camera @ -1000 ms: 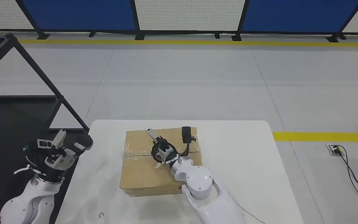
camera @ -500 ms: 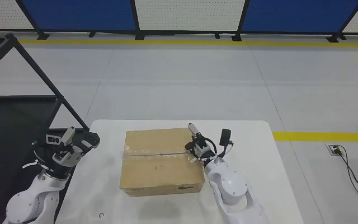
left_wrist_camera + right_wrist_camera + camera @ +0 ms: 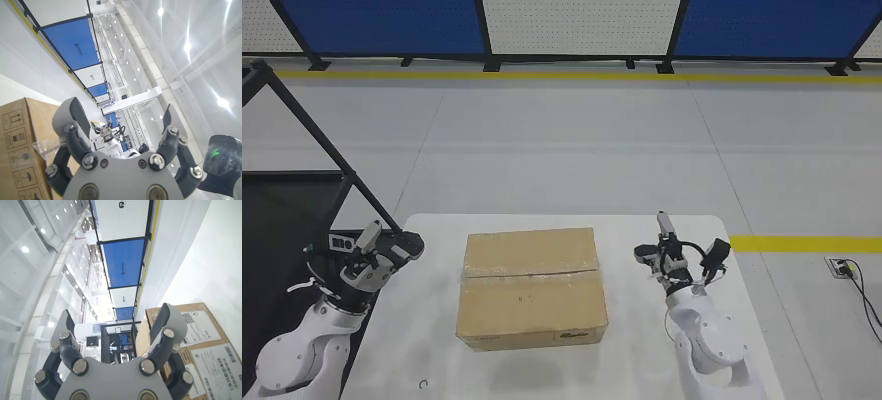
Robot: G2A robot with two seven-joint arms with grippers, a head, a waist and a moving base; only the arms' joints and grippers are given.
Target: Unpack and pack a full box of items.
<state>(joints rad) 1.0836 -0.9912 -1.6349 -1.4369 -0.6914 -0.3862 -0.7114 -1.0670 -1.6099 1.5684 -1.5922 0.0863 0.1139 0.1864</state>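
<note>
A closed brown cardboard box with tape along its top seam sits in the middle of the white table. My left gripper is over the table's left edge, a short gap from the box's left side. It is open and holds nothing, with the box's printed side beside one finger. My right gripper stands to the right of the box, apart from it and pointing away from me. It is open and holds nothing, with the box's labelled side just past one finger.
A black metal frame stands on the floor left of the table. A small dark ring lies near the table's front left corner. Blue and white panels close off the back of the room.
The right arm has swung from above the box's top out to its right side. The left gripper has shifted slightly toward the box.
</note>
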